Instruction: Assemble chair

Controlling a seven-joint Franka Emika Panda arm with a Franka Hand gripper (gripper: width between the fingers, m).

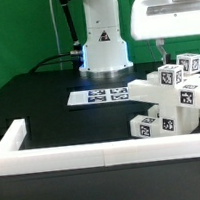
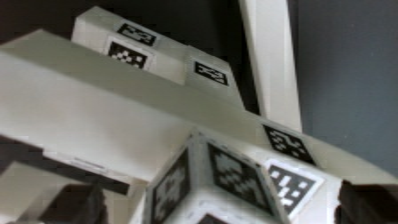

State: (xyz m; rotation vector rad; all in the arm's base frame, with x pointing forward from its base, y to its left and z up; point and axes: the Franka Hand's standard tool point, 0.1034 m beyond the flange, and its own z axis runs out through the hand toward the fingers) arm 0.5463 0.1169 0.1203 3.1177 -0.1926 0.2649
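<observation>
The chair parts (image 1: 171, 100) are white blocks and slabs with black-and-white tags, clustered at the exterior view's right behind the rail. My gripper (image 1: 163, 57) hangs just above the cluster's top tagged block (image 1: 171, 76). In the wrist view my gripper (image 2: 222, 208) stands wide, its dark fingertips (image 2: 71, 200) on either side of a tagged square block (image 2: 240, 178). A gap shows between the block and the finger, so the jaws look open. Behind the block lies a flat white slab (image 2: 107, 90) with tags, and a narrow white bar (image 2: 267, 50) runs away from it.
A long low white rail (image 1: 84, 150) runs along the front, with a short return (image 1: 13, 133) at the exterior view's left. The marker board (image 1: 100, 94) lies flat in front of the robot base (image 1: 102, 49). The table top is black.
</observation>
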